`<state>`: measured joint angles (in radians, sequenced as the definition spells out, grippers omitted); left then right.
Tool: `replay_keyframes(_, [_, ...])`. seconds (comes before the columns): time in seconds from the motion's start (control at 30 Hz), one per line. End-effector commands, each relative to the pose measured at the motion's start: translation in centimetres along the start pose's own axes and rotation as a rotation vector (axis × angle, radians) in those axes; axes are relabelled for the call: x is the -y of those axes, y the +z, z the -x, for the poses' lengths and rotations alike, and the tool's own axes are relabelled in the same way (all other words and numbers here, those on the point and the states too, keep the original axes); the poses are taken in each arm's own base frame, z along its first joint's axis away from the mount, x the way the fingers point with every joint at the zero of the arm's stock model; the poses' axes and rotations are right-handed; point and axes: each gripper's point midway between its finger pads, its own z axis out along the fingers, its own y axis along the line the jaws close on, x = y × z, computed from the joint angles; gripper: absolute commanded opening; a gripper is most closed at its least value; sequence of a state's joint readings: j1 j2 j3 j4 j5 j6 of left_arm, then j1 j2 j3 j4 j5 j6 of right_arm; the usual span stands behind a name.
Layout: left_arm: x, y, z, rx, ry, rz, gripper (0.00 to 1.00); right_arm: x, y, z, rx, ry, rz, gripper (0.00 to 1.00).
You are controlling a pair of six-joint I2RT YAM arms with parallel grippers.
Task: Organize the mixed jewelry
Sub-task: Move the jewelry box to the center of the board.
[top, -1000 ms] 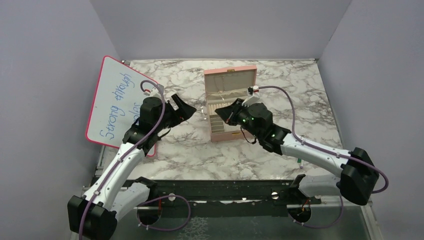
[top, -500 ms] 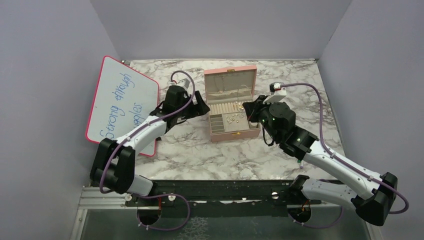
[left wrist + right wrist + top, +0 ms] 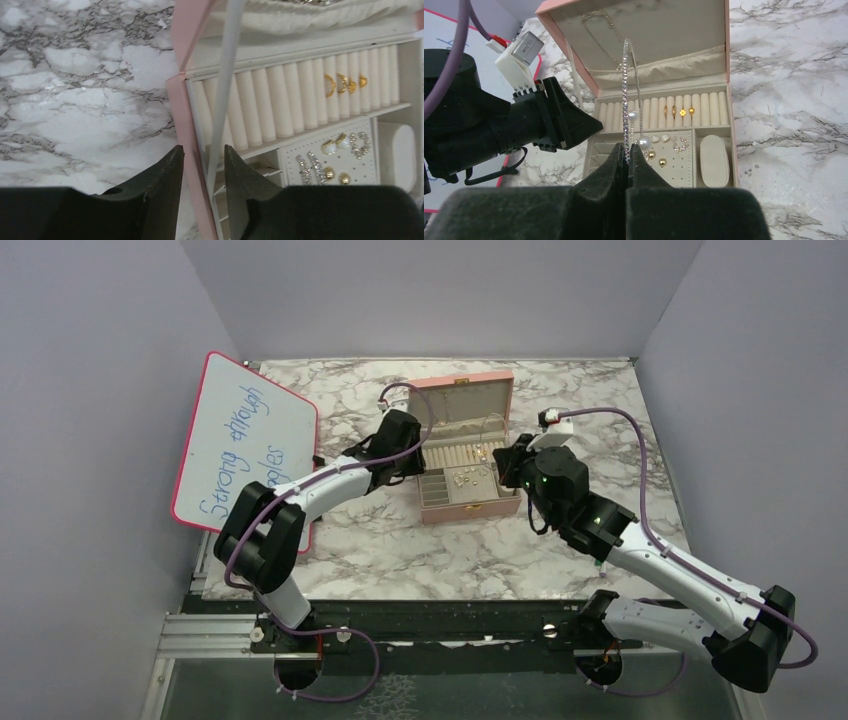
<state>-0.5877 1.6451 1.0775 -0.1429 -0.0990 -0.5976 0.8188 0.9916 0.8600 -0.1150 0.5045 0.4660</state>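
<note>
The left gripper is positioned at the left edge of the open pink box. Half a second earlier it was held clear of the box over the table, with the jaws spread wider. The jaws are now set partly apart, astride the box's left wall, and a thin pale strip is seen running between them; no grip on either can be confirmed. The right gripper is unchanged in position since half a second ago. Its jaws are closed on the thin silver hoop, which is held upright above the box. Inside the box, gold rings are seated in the ring rolls, and earrings are placed on the perforated pad just in front of them.
</note>
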Motion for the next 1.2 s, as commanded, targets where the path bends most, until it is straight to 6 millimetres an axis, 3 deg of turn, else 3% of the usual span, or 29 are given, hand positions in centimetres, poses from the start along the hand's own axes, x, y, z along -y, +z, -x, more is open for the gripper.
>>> replay_keyframes(0.0, [-2.0, 0.0, -0.7, -0.009, 0.016, 0.133, 0.32, 1.0, -0.4, -0.1, 0.011, -0.016, -0.030, 0.01])
replay_keyframes(0.17, [-2.3, 0.4, -1.8, -0.048, 0.029, 0.137, 0.21, 1.0, -0.4, -0.4, 0.005, -0.008, -0.027, 0.01])
replay_keyframes(0.33, [-2.7, 0.3, -2.6, -0.080, 0.046, 0.148, 0.00, 0.1, -0.4, -0.3, -0.010, -0.023, 0.017, 0.01])
replay_keyframes(0.57, [-4.1, -2.3, -2.4, -0.073, 0.081, 0.199, 0.00, -2.7, -0.3, -0.4, -0.049, -0.113, 0.164, 0.01])
replay_keyframes(0.93, [-5.9, -6.7, -2.6, -0.058, 0.090, 0.189, 0.00, -6.1, 0.2, -3.0, -0.134, -0.267, 0.386, 0.01])
replay_keyframes(1.17, [-7.8, -9.7, -1.7, -0.014, 0.051, 0.146, 0.02, -7.5, 2.5, -4.5, -0.159, -0.386, 0.440, 0.01])
